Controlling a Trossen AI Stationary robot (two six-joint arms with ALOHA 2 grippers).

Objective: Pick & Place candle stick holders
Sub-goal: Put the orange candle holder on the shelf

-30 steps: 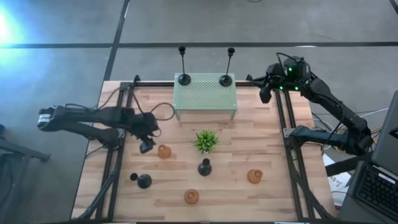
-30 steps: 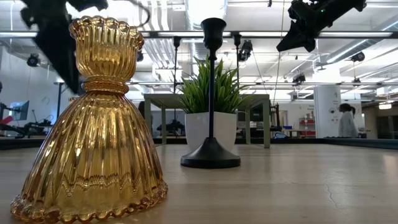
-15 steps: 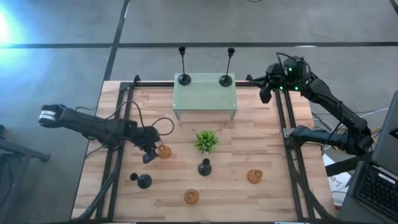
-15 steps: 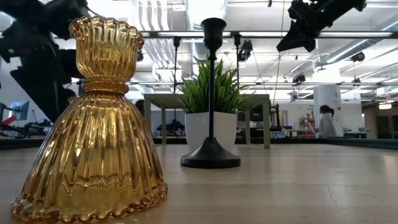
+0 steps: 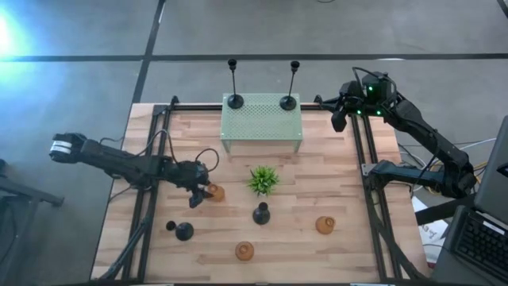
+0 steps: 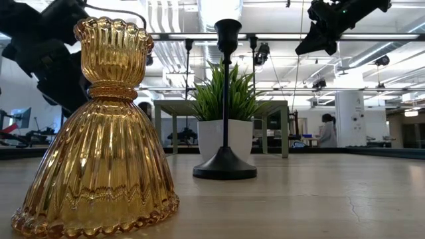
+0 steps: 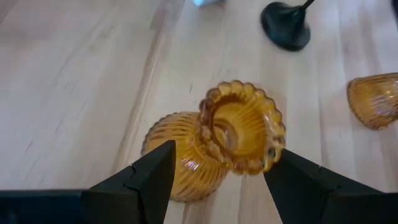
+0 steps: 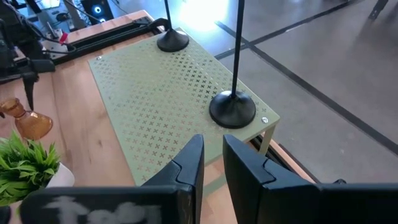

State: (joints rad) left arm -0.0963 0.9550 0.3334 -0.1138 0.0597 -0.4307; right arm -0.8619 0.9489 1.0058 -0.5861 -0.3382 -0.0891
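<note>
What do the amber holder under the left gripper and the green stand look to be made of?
The amber holder looks like ribbed pressed glass: translucent, glossy, with a scalloped rim, though clear plastic can't be ruled out. The left gripper straddles it, open. The green stand looks like thin sheet metal, matte pale-green paint, punched with a regular cross pattern.

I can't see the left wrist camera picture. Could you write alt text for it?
The left arm's open tool sits with one dark finger on each side of an amber glass candle holder, seen from above with its scalloped rim toward the camera. It stands on a pale wooden table; a black holder's round base and part of another amber holder lie beyond.
</note>
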